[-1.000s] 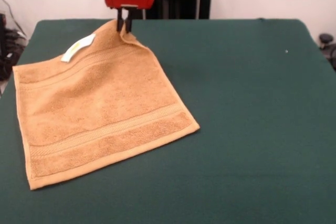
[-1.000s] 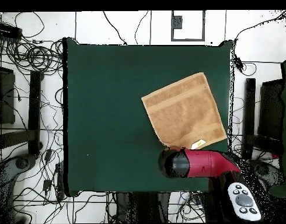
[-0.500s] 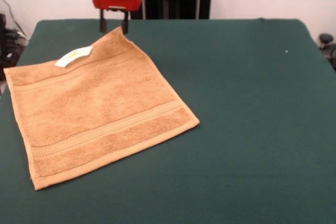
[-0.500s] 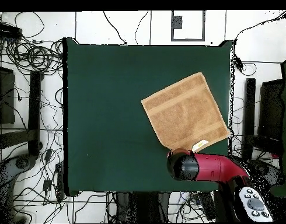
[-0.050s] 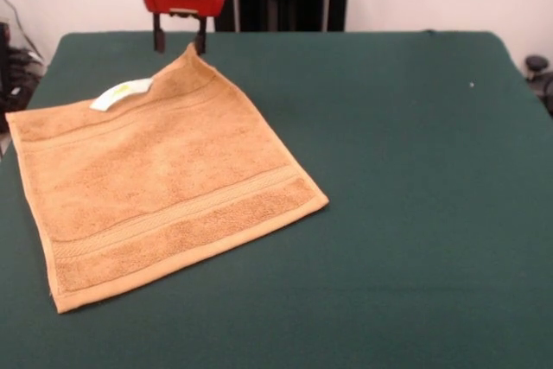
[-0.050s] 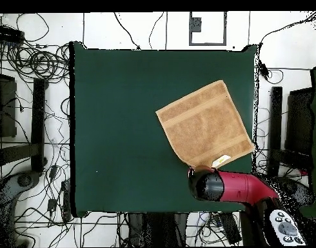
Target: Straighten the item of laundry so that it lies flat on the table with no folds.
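Just let go of the towel [image 5: 164, 174] corner, gripper [image 5: 178, 42] open and backing off, so the towel's lying mostly flat on the surface [image 5: 406, 170] now.

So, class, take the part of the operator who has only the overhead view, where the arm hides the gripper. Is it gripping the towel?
Observer: No. The front view shows the gripper open, with its fingers spread just above the towel's far corner.
Operator: Does that corner lie flat?
Observer: Not quite. It seems to peak up slightly toward one finger, and I cannot tell whether they touch.
Operator: Any folds elsewhere?
Observer: None show. The rest lies flat on the table, with the tag on top.
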Controlling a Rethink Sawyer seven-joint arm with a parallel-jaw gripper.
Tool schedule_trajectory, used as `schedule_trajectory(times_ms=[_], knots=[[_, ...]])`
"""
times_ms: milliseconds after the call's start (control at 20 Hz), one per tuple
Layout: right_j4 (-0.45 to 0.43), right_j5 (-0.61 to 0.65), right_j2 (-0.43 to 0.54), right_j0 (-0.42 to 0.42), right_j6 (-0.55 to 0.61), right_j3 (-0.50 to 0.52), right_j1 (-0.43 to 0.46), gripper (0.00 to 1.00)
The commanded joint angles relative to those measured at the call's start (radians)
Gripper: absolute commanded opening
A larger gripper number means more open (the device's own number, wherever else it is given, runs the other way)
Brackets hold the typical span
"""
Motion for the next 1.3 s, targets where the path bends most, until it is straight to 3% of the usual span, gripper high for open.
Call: schedule_trajectory(times_ms=[50,450,700,950,1300], knots=[[0.045,0.087,0.095,0.015,0.044,0.025,0.042,1.00],[0.164,0.451,0.148,0.015,-0.065,-0.121,-0.095,1.00],[0.197,0.632,0.169,0.029,-0.072,-0.217,-0.121,1.00],[0.191,0.624,0.196,0.018,-0.067,-0.316,-0.071,1.00],[0.211,0.508,0.224,0.001,-0.026,-0.432,0.028,1.00]])
